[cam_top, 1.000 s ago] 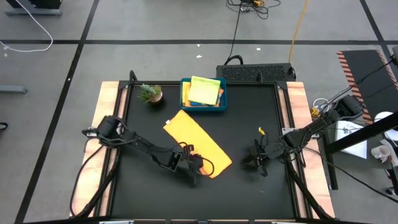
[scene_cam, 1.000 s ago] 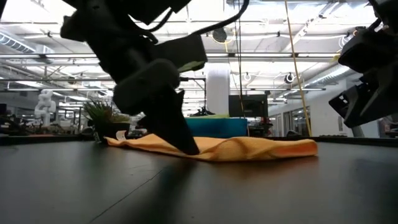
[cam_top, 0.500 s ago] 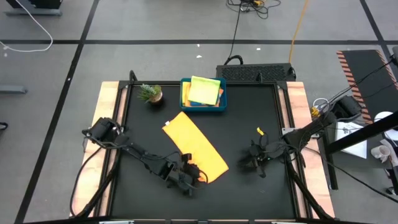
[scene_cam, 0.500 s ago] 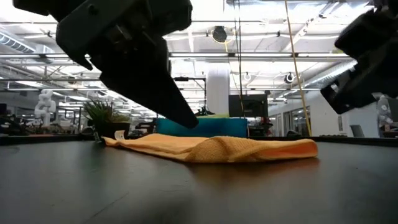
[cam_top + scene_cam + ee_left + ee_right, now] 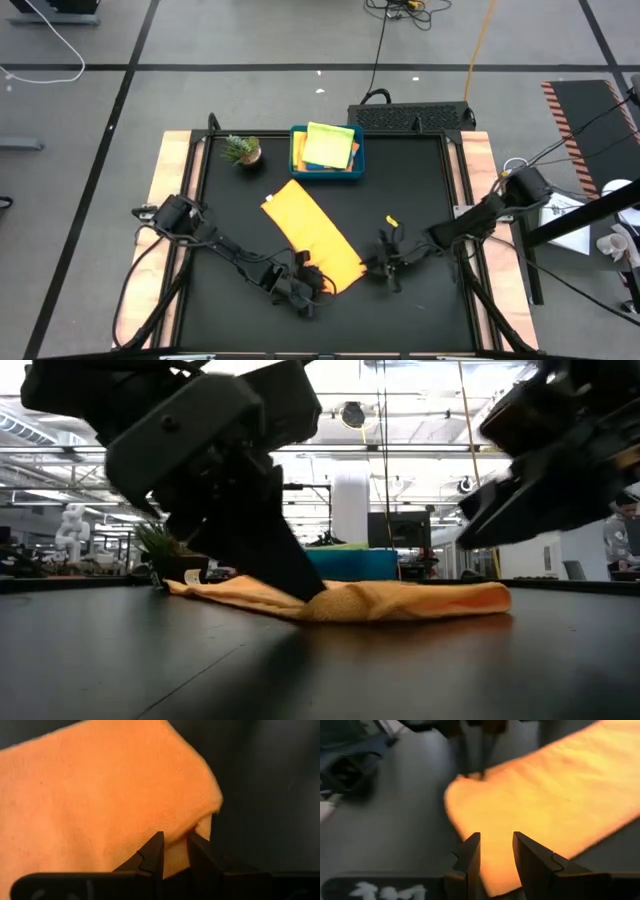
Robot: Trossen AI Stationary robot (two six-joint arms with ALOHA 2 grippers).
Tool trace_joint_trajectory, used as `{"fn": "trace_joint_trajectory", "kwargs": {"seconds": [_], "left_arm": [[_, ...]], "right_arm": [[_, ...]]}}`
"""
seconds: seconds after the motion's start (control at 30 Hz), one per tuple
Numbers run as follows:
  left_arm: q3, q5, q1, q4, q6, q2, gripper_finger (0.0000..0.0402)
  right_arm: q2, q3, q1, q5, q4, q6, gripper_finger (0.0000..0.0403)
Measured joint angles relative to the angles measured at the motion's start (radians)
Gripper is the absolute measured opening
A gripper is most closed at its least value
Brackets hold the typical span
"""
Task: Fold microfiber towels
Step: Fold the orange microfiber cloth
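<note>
An orange towel point(image 5: 315, 228), folded into a long strip, lies flat and slantwise on the black table, its near end toward the front. My left gripper point(image 5: 312, 285) is down at that near end, shut on the cloth point(image 5: 100, 795). My right gripper point(image 5: 378, 265) hovers just right of the same end, above the towel point(image 5: 560, 795), with a narrow gap between its fingers and nothing in it. In the low view it hangs clear of the table point(image 5: 520, 500). My left gripper pinches the towel's near end at its edge, beside the corner point(image 5: 202, 826), between its two fingers. The fingers slant down from the table's near-left side point(image 5: 300, 585). The towel stays lying on the table, with a small hump raised at the pinch point(image 5: 345, 598).
A teal tray point(image 5: 296, 150) with yellow and lime towels stands at the table's far middle. A small potted plant point(image 5: 241, 150) stands left of it. Bare black table lies to the right and along the front edge.
My left gripper lifted off the towel's near end, shifted toward the table's near edge, then came back down onto that end. My right gripper has gone toward the table's left, up to the towel's near end. The towel's near end has drawn in slightly.
</note>
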Motion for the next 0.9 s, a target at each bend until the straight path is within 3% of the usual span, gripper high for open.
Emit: {"fn": "trace_joint_trajectory", "kwargs": {"seconds": [0.4,0.6,0.9], "left_arm": [[0.0,0.047,-0.014,0.067,0.036,0.0,0.0088],[0.001,0.111,-0.032,0.111,0.085,0.0,0.0088],[0.001,0.106,-0.036,0.135,0.129,-0.009,0.0088]], "right_arm": [[0.236,0.118,-0.086,-0.054,0.014,0.003,0.0105],[0.257,0.134,-0.1,-0.053,0.017,0.027,0.0105],[0.233,0.133,-0.102,-0.08,0.018,0.029,0.0105]]}}
